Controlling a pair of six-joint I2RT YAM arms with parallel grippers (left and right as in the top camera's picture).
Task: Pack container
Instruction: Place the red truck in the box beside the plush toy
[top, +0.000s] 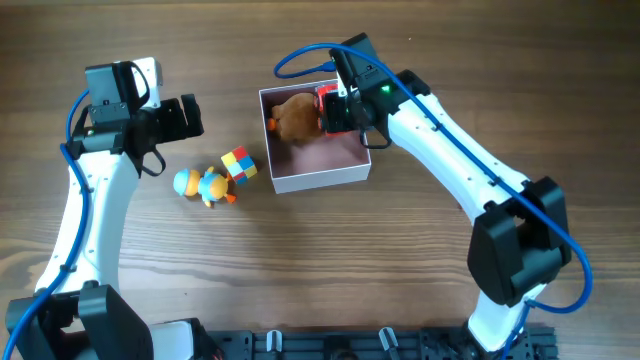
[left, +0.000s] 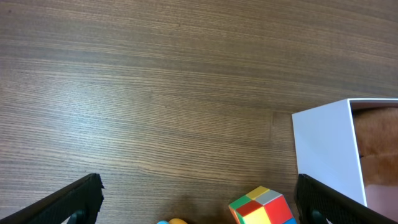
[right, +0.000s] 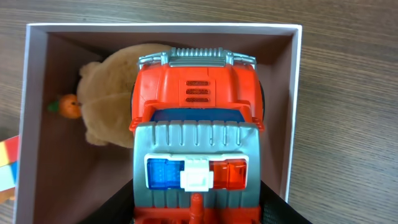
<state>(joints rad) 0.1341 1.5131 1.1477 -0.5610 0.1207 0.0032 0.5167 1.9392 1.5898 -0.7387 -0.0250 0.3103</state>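
Note:
The container (top: 322, 178) is a square white box with a dusty-pink inside, at the table's middle. A brown plush toy (top: 295, 118) lies in its far left part. My right gripper (top: 338, 108) is shut on a red toy truck (right: 194, 118) with a blue and red light bar and holds it over the container (right: 37, 155), next to the plush toy (right: 102, 106). My left gripper (top: 185, 118) is open and empty, left of the container. A coloured puzzle cube (top: 238, 164) and a blue and orange duck toy (top: 205, 186) lie on the table below it.
In the left wrist view the cube (left: 264, 208) sits between the open fingers (left: 199, 202), with the container's white wall (left: 326, 149) at the right. Bare wooden table lies all around.

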